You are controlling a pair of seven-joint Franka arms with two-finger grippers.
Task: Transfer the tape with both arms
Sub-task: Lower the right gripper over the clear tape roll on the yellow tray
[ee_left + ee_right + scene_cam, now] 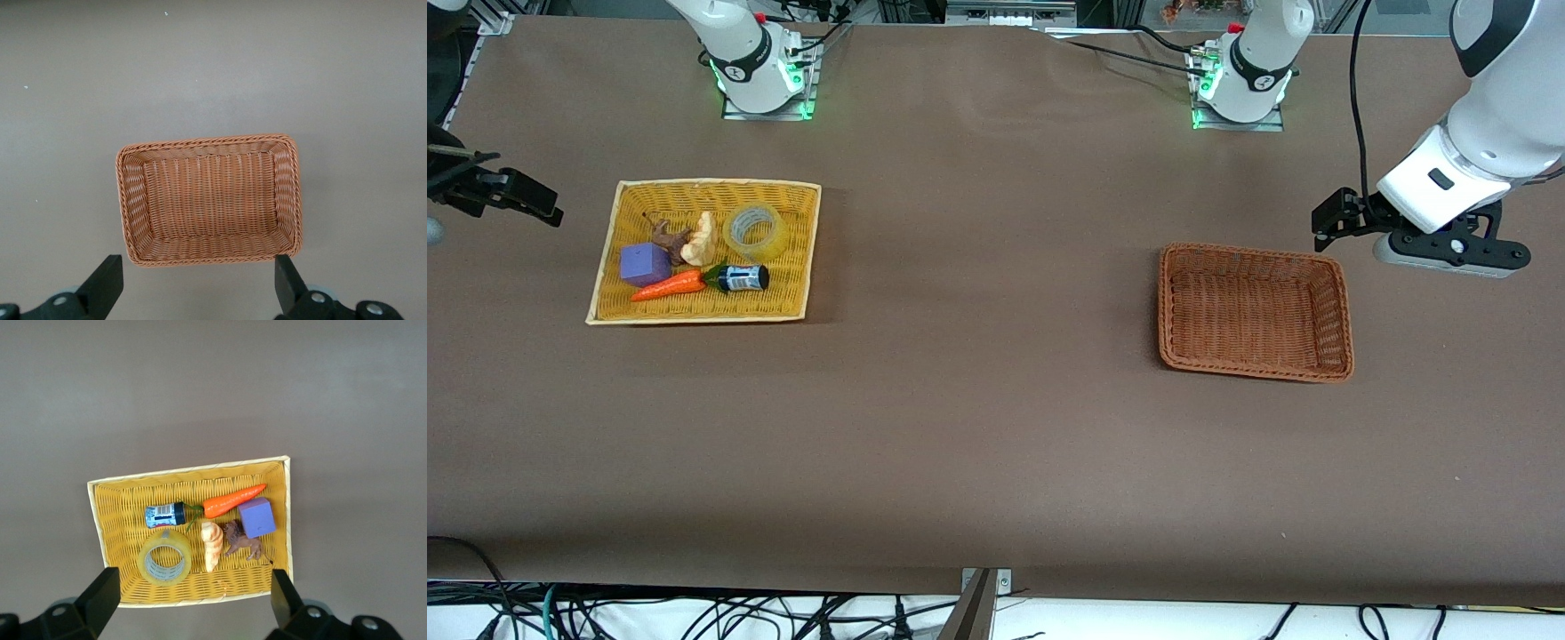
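Brown table (978,427) carries two baskets, well apart. Yellow wicker tray (800,253) sits toward the right arm's end, loaded with small items. Orange-brown wicker basket (1327,311) sits toward the left arm's end.

Translucent yellowish tape (755,232) roll, flat in yellow basket (609,258), beside shell (699,240).

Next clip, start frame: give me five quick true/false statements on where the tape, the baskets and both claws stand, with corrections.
1. The tape lies in the yellow basket. True.
2. The brown basket holds a carrot. False: it is empty; the carrot lies in the yellow basket.
3. The right claw grips the tape. False: it is open, above the table beside the yellow basket.
4. The left claw is open. True.
5. The tape touches the purple block. False: they lie apart.
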